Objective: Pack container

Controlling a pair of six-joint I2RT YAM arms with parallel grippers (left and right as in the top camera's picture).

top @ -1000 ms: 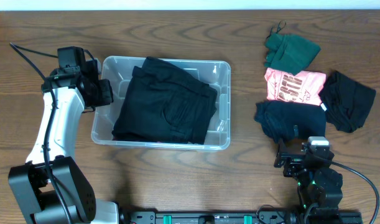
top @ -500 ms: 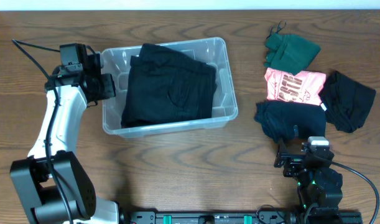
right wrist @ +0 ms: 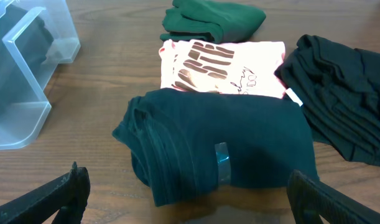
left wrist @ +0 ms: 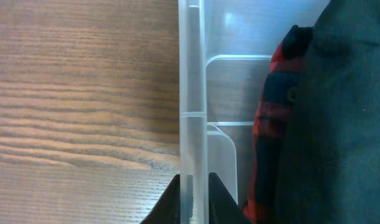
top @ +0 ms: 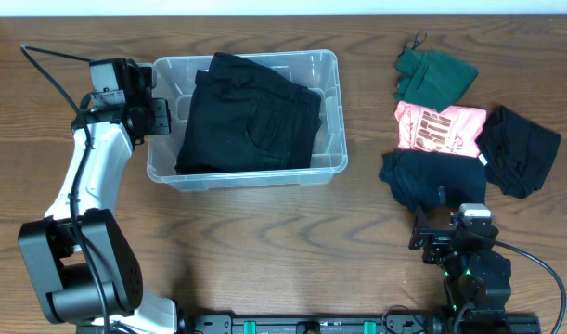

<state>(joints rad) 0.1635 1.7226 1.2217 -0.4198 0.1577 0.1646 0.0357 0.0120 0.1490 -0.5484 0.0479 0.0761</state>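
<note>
The clear plastic container (top: 329, 116) sits at the table's upper middle, holding folded black trousers (top: 251, 116). My left gripper (top: 156, 114) is shut on the container's left rim (left wrist: 191, 124), one finger on each side of the wall. A red and dark garment (left wrist: 270, 124) shows under the trousers in the left wrist view. My right gripper (top: 453, 239) is open and empty near the front edge, just short of a folded dark teal garment (right wrist: 221, 149).
To the right lie a green garment (top: 433, 74), a pink printed shirt (top: 439, 128), the dark teal garment (top: 430, 176) and a black garment (top: 517, 148). The container's corner (right wrist: 22, 93) shows at the left of the right wrist view.
My left gripper has pulled the container up and back, swinging it: it tilted, then settled nearly square, a little further left and higher. The right arm has not moved.
</note>
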